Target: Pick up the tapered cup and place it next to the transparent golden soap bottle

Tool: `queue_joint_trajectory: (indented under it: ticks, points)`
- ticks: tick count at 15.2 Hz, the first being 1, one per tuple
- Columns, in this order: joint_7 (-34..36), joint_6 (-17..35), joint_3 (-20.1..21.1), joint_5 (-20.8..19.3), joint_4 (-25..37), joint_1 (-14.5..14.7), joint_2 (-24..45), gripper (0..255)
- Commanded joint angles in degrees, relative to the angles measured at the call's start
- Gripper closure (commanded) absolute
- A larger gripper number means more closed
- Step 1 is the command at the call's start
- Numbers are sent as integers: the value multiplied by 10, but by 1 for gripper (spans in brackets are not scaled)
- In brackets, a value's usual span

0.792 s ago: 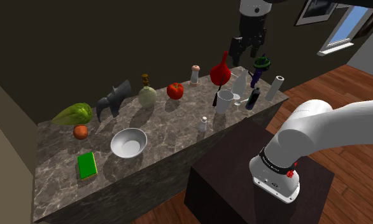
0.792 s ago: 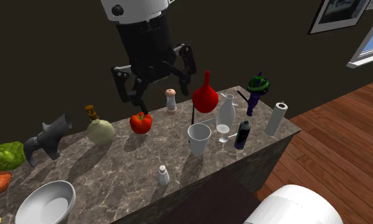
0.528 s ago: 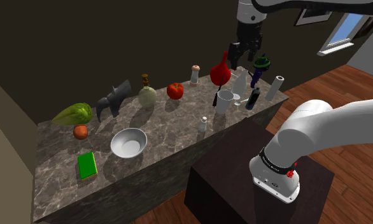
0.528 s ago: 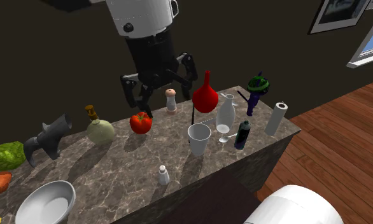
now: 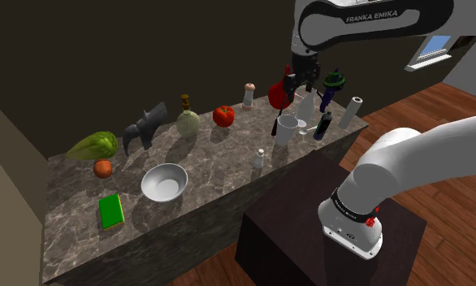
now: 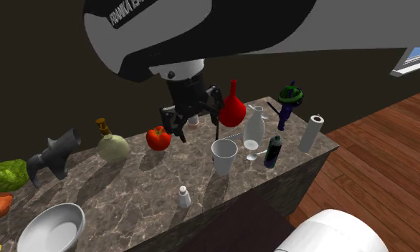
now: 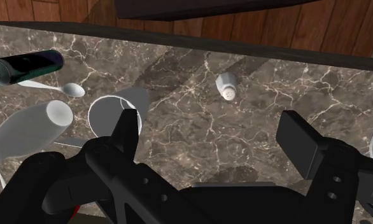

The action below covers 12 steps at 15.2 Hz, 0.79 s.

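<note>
The tapered cup (image 5: 287, 128) (image 6: 223, 156) is plain white and stands upright near the counter's front edge. In the wrist view its open rim (image 7: 112, 111) lies just outside one finger, not between the two. My black gripper (image 5: 300, 77) (image 6: 196, 122) (image 7: 212, 130) hangs open above the counter, a little behind the cup, holding nothing. The soap bottle (image 5: 187, 120) (image 6: 112, 145) is a pale round body with a golden top, standing farther along the counter past the tomato.
A red vase (image 6: 231, 109), a tall white bottle (image 6: 254, 125), a dark bottle (image 6: 273, 151) and a wine glass crowd the cup. A tomato (image 6: 158, 137), a small shaker (image 6: 183, 196), a white bowl (image 5: 164, 181), a paper roll (image 5: 352, 111) and a green sponge (image 5: 110, 210) also stand on the marble counter (image 5: 212, 175).
The arm has swung forward and the gripper has come down toward the counter near the cup, staying open.
</note>
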Motion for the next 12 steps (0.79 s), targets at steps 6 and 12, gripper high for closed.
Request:
queue_joint_trajectory:
  ticks: [6, 12]
  points:
    - [-27, 137, -38, -30, -21, -18, 116, 0]
    - [-51, 247, -68, -45, -6, -32, 241, 0]
